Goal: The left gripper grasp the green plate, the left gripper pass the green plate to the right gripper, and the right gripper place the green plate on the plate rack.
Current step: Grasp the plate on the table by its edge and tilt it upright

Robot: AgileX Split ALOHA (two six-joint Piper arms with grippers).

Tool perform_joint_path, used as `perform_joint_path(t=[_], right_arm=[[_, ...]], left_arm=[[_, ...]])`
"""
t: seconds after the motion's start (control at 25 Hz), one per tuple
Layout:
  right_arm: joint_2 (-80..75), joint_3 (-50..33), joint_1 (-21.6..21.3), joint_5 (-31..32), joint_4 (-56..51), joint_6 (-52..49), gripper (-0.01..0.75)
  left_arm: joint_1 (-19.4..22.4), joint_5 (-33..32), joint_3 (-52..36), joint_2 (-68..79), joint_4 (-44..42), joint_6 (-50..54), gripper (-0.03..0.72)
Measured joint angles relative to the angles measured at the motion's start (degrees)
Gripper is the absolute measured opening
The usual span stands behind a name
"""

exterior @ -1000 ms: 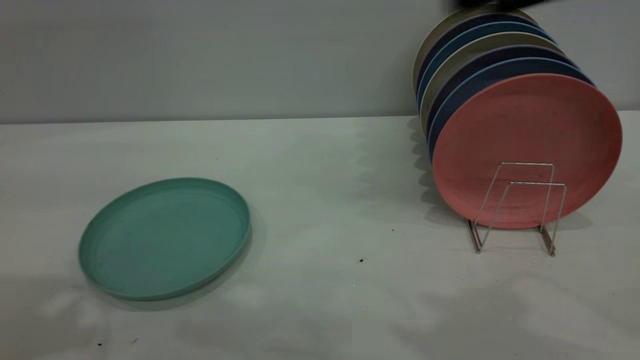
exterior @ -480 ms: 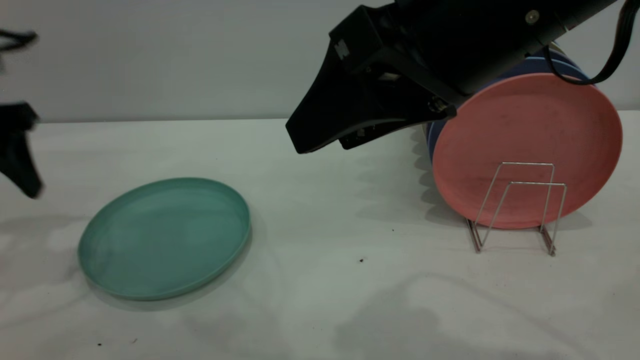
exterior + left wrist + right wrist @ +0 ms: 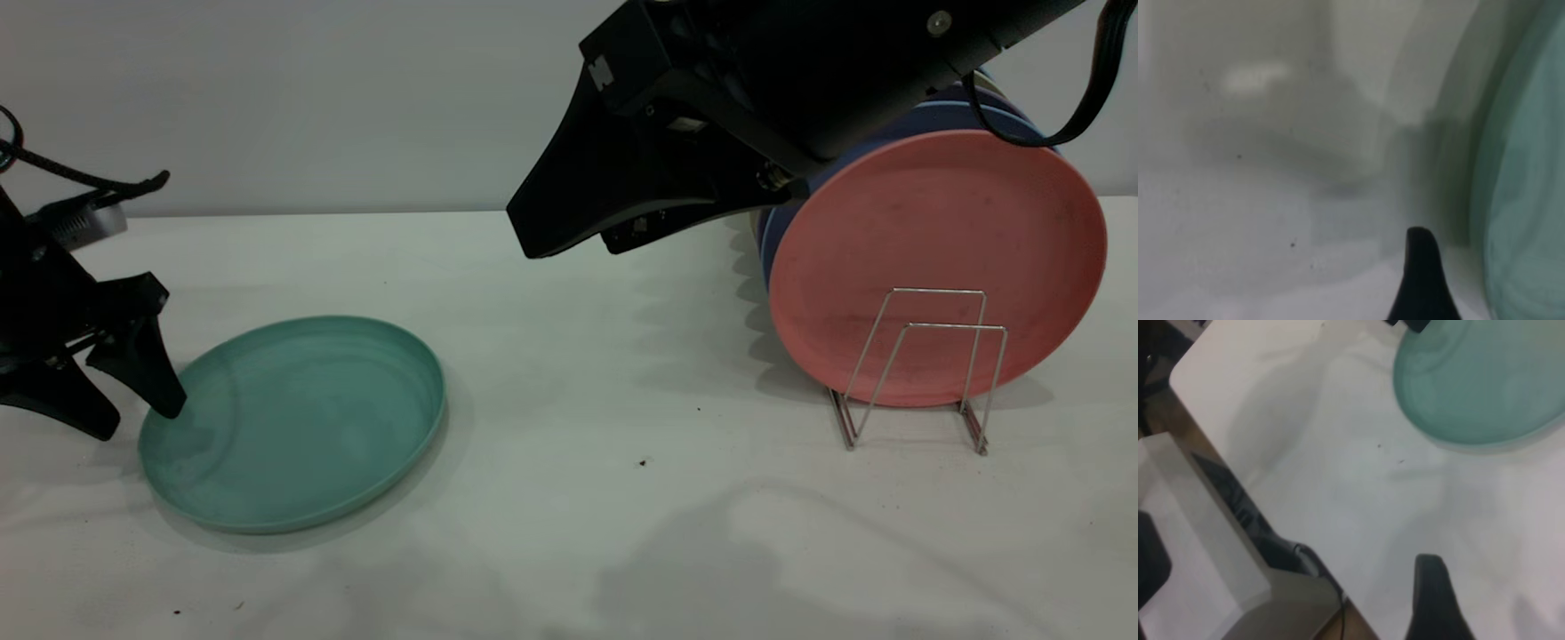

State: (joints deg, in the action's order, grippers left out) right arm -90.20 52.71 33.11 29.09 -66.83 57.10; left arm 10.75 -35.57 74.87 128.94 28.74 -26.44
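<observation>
Exterior view: nearest the camera, the green plate (image 3: 293,422) is lying flat on the white desk (image 3: 569,533), over on the left side. The left end effector (image 3: 133,413) is sitting right at the plate's left rim with its two pointed fingers spread apart, one tip over the rim and the other outside it on the desk side, so it isn't gripping anything. Further right, the plate rack (image 3: 920,369) is standing with a pink plate (image 3: 938,258) leaning upright in it, and more plates are stacked behind that one. The right end effector (image 3: 569,231) is hanging high above mid-desk, and honestly I can't tell whether it's open or closed.
</observation>
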Motion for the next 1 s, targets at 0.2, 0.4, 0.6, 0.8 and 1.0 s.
perform_joint_path(t=[0.2,0.4,0.6,0.8,1.0], right_arm=[[0.00,0.00,0.00,-1.75,-0.12,0.00,0.502],[0.00,0.00,0.00,-1.85,-0.16,0.00,0.502],[0.00,0.00,0.00,-1.92,-0.16,0.00,0.502],[0.00,0.00,0.00,-1.92,-0.16,-0.15,0.502],[-0.07,0.00,0.00,-1.92,-0.18,-1.49,0.502]], left_arm=[[-0.30,1.32,0.37,1.82,2.75,-0.61,0.551],[-0.82,1.96,0.37,4.03,3.24,-0.73,0.496],[-0.82,2.39,0.43,4.72,4.60,-0.82,0.406],[-0.82,2.30,1.01,5.77,5.11,-0.84,0.208],[-0.77,1.96,1.01,6.24,6.40,-0.74,0.053]])
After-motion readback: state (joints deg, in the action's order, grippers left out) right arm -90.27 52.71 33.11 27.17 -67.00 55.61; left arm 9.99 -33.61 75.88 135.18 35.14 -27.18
